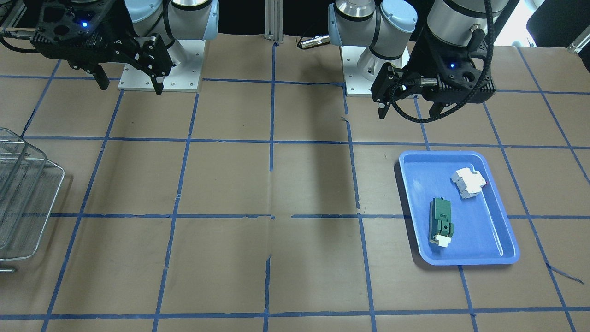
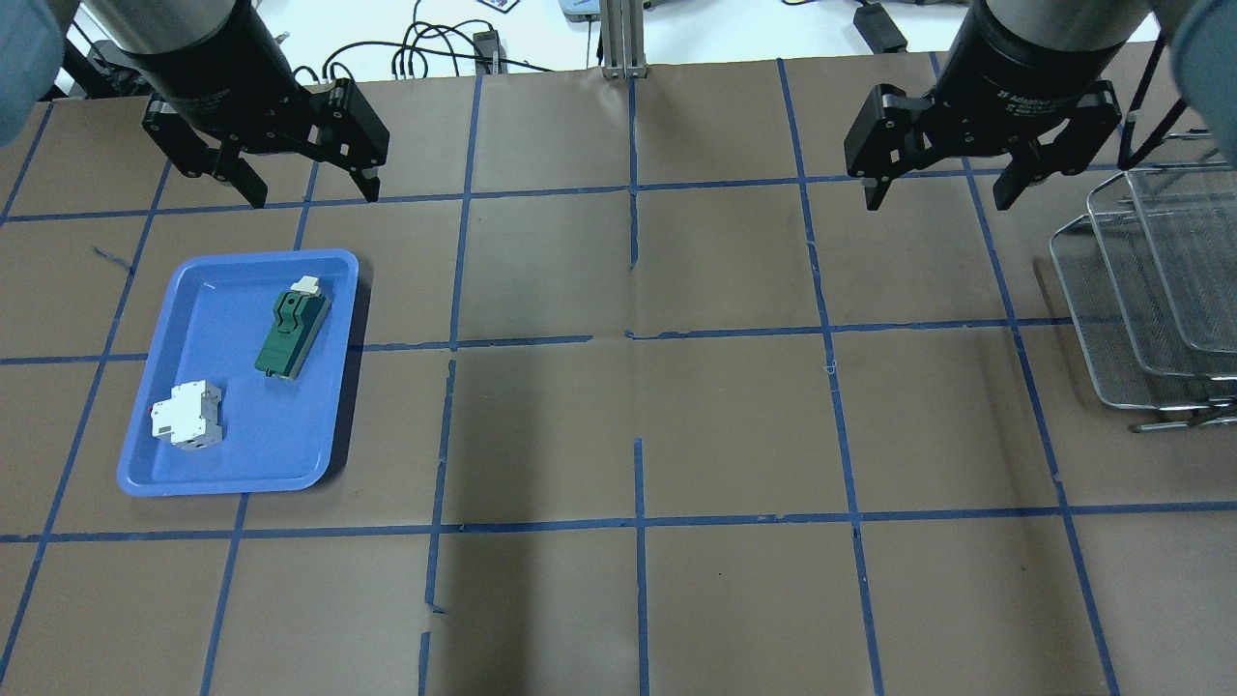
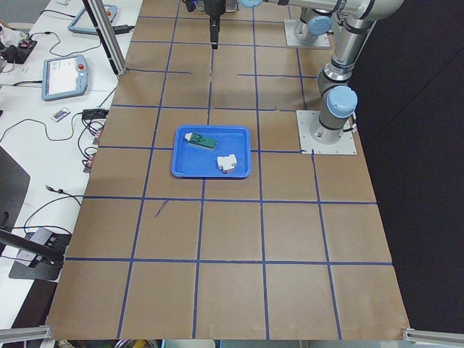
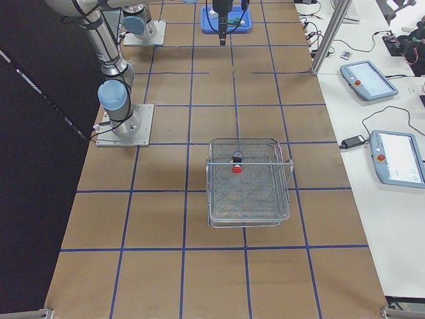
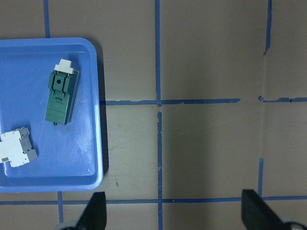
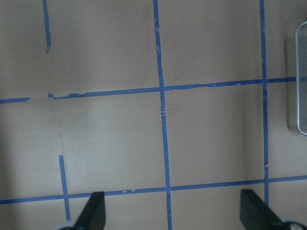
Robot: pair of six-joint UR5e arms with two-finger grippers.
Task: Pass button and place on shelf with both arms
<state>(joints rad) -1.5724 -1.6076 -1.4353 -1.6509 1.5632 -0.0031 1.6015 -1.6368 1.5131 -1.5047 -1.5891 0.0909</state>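
Note:
The button (image 4: pixel 236 163), with its red cap and black body, lies on the mesh of the silver wire shelf (image 4: pixel 249 189). It shows only in the exterior right view, and I cannot tell which level it is on. The shelf stands at the table's right end (image 2: pixel 1150 290) and also shows in the front view (image 1: pixel 27 203). My right gripper (image 2: pixel 937 198) (image 1: pixel 130 86) hangs open and empty above the table, left of the shelf. My left gripper (image 2: pixel 314 193) (image 1: pixel 408 113) hangs open and empty beyond the blue tray's far edge.
A blue plastic tray (image 2: pixel 261 440) on the left holds a green rectangular block (image 2: pixel 292 331) and a white breaker-like block (image 2: pixel 186 416). Brown paper with a blue tape grid covers the table. The arm bases (image 1: pixel 161 69) stand at the robot's side.

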